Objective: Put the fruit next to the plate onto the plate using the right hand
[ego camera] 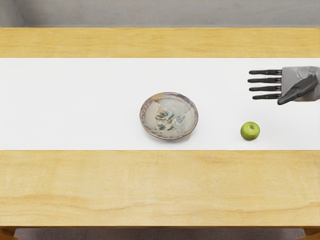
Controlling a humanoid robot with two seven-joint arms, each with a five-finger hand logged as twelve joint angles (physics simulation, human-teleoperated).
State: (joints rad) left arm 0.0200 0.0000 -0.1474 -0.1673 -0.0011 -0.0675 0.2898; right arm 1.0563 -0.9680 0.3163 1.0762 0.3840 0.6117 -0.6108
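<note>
Nearest to me runs the light wooden table (pixel 160 190), its front edge along the bottom of my head view. Across its middle lies a white runner (pixel 75 105), side to side. I've got the right robot hand (pixel 286 85) entering at 3 o'clock, over the runner: four dark fingers (pixel 265 80) straight out toward 9 o'clock, thumb slanted across the palm, open and holding nothing. Then the plate (pixel 168 115), mid-runner, glazed grey-brown with a pale painted centre, bare. Smallest, the green apple (pixel 250 131) rests on the runner at roughly 3 o'clock from the plate, well apart from it. The robot hand is off at its 1 o'clock, not touching.
</note>
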